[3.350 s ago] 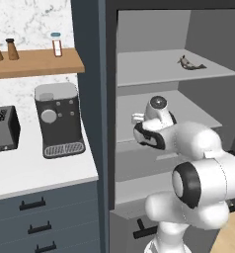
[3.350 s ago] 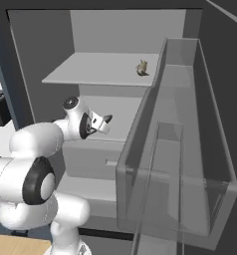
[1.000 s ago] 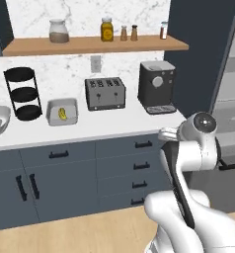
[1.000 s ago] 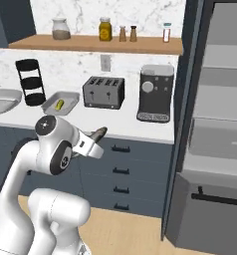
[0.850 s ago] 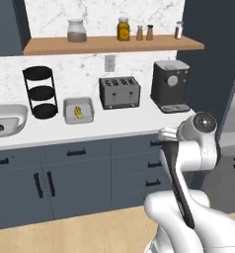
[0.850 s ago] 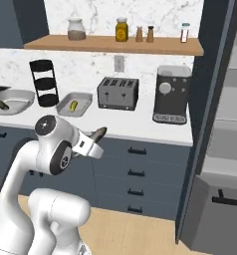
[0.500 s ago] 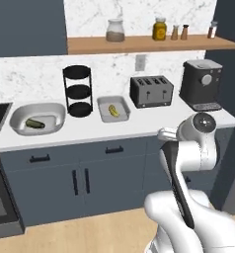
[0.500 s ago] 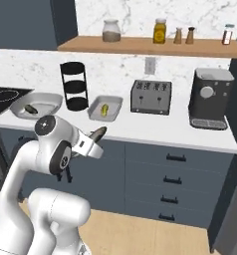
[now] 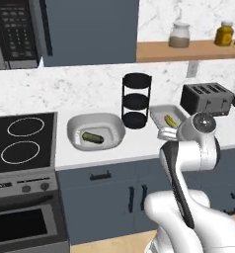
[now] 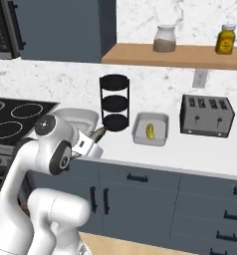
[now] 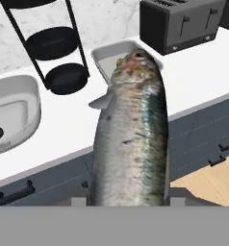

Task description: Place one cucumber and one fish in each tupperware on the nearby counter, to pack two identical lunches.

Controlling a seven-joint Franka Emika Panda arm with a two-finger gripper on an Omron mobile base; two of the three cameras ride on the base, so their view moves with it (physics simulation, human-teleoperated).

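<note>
two tubs: the white tub (image 9: 96, 132) and the light-grey tray (image 9: 170, 116) sit on the white counter (image 9: 139, 146), one on each side of the black three-tier rack (image 9: 136, 100)
white tub: left of the rack in the base views, just beside the stovetop (image 9: 22, 143); a dark green cucumber (image 9: 92, 137) lies inside it
grey tray: right of the rack, between it and the toaster (image 9: 207, 98); a yellow-green cucumber (image 10: 150, 131) lies inside it, lengthwise
fish: one silver-grey fish (image 11: 131, 139) stands up along the middle of the hand view, head away from the camera, its lower end down between the finger tips
gripper: the gripper (image 10: 97, 134) is clamped on the fish; in the right base view the fish's end pokes out past the hand, toward the counter edge
fish position: held in the air in front of the counter's front edge, roughly level with the gap between rack and grey tray; in the hand view its head overlaps the tray
arm: white arm raised in front of the drawers, hand pointing at the counter
shelf: a wooden shelf (image 10: 180, 55) above the counter carries a glass jar (image 10: 165, 39) and a yellow jar (image 10: 225, 39)
other: a microwave (image 9: 16, 33) hangs above the stovetop
</note>
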